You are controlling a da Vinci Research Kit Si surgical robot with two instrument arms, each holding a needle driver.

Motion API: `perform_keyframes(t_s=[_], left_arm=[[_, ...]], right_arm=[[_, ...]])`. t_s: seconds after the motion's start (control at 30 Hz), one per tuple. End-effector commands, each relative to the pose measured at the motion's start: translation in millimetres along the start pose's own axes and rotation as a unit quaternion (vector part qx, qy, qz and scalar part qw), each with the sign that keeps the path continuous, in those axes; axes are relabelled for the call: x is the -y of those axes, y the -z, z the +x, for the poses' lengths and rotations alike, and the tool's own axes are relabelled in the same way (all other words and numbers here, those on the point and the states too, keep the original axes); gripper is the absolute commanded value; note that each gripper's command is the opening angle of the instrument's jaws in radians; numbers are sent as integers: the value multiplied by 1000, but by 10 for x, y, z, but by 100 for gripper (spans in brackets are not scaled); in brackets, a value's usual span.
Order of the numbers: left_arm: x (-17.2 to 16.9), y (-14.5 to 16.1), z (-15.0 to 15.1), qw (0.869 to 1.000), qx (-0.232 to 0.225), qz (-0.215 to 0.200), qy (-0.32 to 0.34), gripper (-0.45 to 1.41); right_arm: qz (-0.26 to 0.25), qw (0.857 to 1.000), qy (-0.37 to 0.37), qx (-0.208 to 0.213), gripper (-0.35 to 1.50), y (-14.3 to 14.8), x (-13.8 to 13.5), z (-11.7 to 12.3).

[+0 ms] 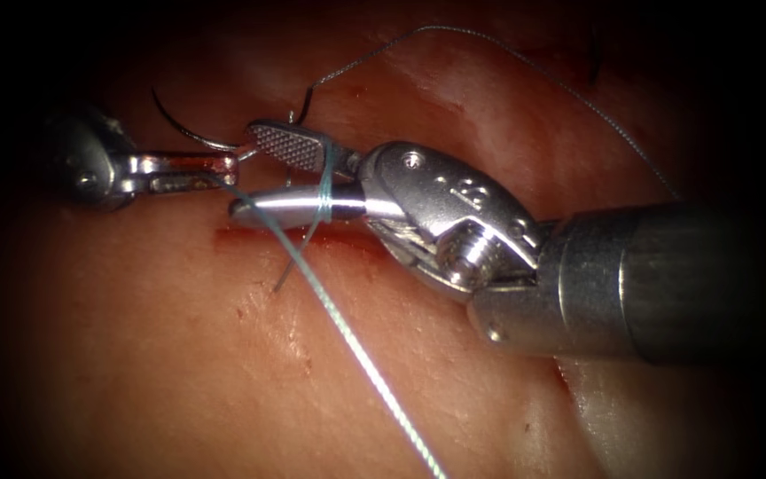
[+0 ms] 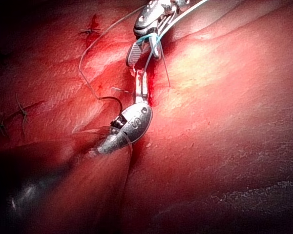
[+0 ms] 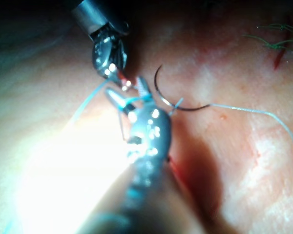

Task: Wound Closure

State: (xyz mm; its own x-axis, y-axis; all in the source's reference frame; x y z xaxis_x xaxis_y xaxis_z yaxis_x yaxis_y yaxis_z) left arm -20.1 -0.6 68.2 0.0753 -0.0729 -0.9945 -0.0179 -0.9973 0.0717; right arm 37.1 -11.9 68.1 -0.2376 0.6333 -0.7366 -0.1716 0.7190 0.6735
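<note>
While clamping the thread (image 1: 356, 346) in the shut jaws of the left tool (image 1: 228, 164), sitting almost tip to tip with the right tool (image 1: 250, 173).

Right jaws gaping wide, gripping nothing, yet wearing a turn of thread round them. Needle (image 1: 190, 135) lying loose on the tissue (image 1: 135, 355), apparently not in it, just beyond the cut (image 1: 347, 239) toward its left end, close behind the left tool. Probably light, stiff and slick, that needle: best taken across the body of its curve, clear of point and thread end. Thread thin, limp, easily frayed or slipped off the jaws: best gripped flat and gently, away from the wrap.
</note>
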Motion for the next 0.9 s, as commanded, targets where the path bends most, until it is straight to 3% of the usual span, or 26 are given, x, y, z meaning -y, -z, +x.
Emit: perform_keyframes(t_s=[0.03,0.57,0.77,0.9], left_arm=[[-2,-4,-6,1000,-3,-4,-1,-45],[-19,-15,-15,1000,-13,-19,8,-45],[-26,-26,-14,1000,-17,-24,9,-45],[-30,-30,-10,999,-17,-27,10,-45]], right_arm=[[-3,1000,-1,0,53,-5,-3,-7],[-25,999,-25,-2,44,-5,-9,-10],[-59,997,-40,-5,42,-5,-14,-10],[-91,995,-38,7,51,-4,-18,-12]])
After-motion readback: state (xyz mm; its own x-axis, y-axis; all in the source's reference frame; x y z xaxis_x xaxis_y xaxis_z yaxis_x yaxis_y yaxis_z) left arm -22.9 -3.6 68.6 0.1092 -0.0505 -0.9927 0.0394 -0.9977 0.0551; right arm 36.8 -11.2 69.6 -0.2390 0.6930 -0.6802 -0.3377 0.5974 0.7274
